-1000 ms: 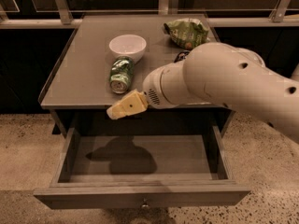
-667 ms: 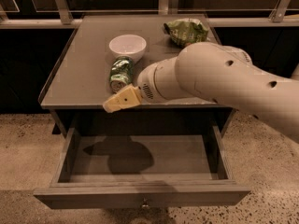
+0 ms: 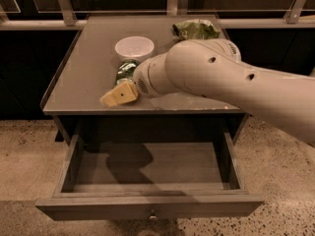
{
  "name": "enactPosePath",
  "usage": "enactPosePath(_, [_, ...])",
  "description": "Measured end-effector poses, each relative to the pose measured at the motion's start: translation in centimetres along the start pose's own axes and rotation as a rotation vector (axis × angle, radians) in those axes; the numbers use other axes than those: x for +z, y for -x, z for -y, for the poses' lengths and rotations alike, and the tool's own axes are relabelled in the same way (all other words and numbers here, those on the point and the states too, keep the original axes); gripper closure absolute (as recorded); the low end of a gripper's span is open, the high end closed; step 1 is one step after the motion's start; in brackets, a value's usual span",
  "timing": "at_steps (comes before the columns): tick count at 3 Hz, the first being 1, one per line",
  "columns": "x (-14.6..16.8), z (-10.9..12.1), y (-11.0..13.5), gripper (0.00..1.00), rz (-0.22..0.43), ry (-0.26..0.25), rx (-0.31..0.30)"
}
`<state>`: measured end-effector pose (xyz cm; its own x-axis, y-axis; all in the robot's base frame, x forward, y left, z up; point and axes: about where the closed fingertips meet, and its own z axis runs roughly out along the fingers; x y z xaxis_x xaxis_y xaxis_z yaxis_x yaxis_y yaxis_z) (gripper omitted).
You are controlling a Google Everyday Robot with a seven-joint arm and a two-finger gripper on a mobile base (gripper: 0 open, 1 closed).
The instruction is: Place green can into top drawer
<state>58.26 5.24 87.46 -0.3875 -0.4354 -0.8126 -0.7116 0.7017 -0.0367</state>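
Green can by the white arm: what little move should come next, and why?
Probably ease the gripper forward toward the green can, which lies on the cabinet top just beyond it, not yet held. The top drawer already stands open below, so grasping comes first.

On the 1 grey table (image 3: 83, 82) there are 3 things: 1 green can (image 3: 126, 72) just in front of 1 white bowl (image 3: 134, 48); and 1 wrinkly green snack bag (image 3: 195, 29) near the back edge. Below the tabletop there is 1 top drawer (image 3: 147, 203), pulled open, with 1 small knob (image 3: 153, 214) at the middle of its front panel. 1 white robot arm (image 3: 236, 82) extends in from the picture's right and ends in 1 gripper (image 3: 119, 95); it hovers low over the front part of the table, just beside the can on its near side.
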Motion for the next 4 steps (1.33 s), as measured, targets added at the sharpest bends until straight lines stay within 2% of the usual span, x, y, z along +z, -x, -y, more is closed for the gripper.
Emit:
enactPosePath(3, [4.3, 2.3, -1.3, 0.00, -0.022, -0.037, 0.078])
enactPosePath(4, [5.3, 2.8, -0.5, 0.00, -0.026, -0.055, 0.073])
